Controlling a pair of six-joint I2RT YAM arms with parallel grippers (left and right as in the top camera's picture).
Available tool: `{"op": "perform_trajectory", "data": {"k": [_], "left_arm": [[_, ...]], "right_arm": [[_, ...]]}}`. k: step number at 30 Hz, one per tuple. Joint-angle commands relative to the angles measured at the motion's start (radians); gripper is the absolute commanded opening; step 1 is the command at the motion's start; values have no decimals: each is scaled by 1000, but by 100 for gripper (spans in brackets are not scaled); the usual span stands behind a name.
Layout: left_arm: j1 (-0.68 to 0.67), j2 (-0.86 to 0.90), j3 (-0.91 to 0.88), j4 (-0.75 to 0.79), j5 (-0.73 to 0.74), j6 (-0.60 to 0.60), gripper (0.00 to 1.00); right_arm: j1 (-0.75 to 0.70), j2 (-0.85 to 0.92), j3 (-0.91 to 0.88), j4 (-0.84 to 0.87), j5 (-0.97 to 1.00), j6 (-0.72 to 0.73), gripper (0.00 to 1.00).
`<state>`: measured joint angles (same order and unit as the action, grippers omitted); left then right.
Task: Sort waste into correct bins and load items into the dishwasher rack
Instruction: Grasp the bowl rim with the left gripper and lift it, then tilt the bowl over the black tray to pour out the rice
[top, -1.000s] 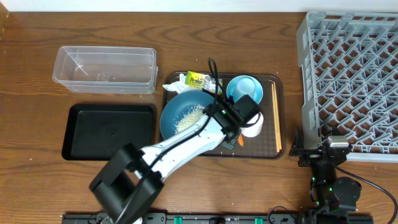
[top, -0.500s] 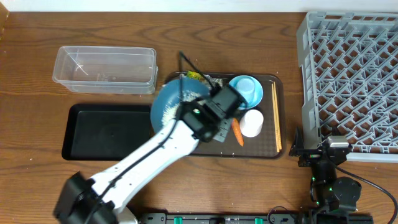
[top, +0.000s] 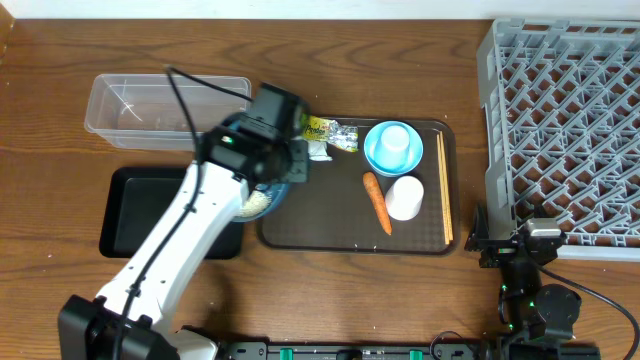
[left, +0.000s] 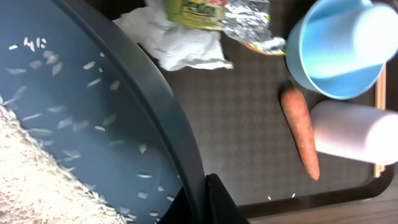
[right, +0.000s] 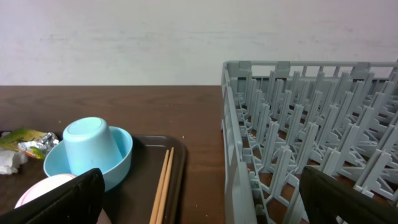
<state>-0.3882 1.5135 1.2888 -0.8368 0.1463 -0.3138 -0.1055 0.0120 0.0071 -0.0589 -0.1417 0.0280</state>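
Observation:
My left gripper (left: 202, 202) is shut on the rim of the wide blue bowl (left: 93, 106), one finger inside and one outside. White rice (left: 31, 168) is heaped in the bowl. Overhead, the bowl (top: 277, 192) hangs over the gap between the black tray (top: 150, 215) and the brown tray (top: 340, 220), mostly hidden under my arm. The carrot (top: 377, 202), white cup (top: 404, 197), light-blue cup (top: 392, 147), chopsticks (top: 444, 185), wrapper (top: 330, 132) and tissue (top: 318, 150) lie on the brown tray. My right gripper (right: 202, 205) stands open and empty beside the rack (right: 311, 124).
The clear tub (top: 170, 110) sits behind the black tray at the left. The grey rack (top: 565, 130) fills the right side of the table. My right arm (top: 520, 245) rests at the rack's front left corner.
My left arm has carried the blue bowl leftward off the brown tray toward the black tray, uncovering the carrot and white cup. The right arm has not moved.

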Motion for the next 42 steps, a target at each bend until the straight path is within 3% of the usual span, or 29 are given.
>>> {"op": "perform_trajectory", "data": {"k": [1, 14, 23, 27, 33, 42], "left_arm": [[64, -18, 5, -11, 90, 18, 6], [286, -19, 5, -57, 302, 33, 6], [418, -20, 4, -83, 525, 60, 6], [468, -20, 3, -90, 651, 105, 6], [555, -20, 2, -133, 719, 153, 6], [713, -20, -10, -211, 950, 313, 6]], "right_arm": [[-12, -5, -2, -4, 0, -18, 99], [-12, -5, -2, -4, 0, -18, 99], [-12, -5, -2, -4, 0, -18, 99], [-12, -5, -2, -4, 0, -18, 99], [-12, -5, -2, -4, 0, -18, 99], [-12, -5, -2, -4, 0, -18, 99]]}}
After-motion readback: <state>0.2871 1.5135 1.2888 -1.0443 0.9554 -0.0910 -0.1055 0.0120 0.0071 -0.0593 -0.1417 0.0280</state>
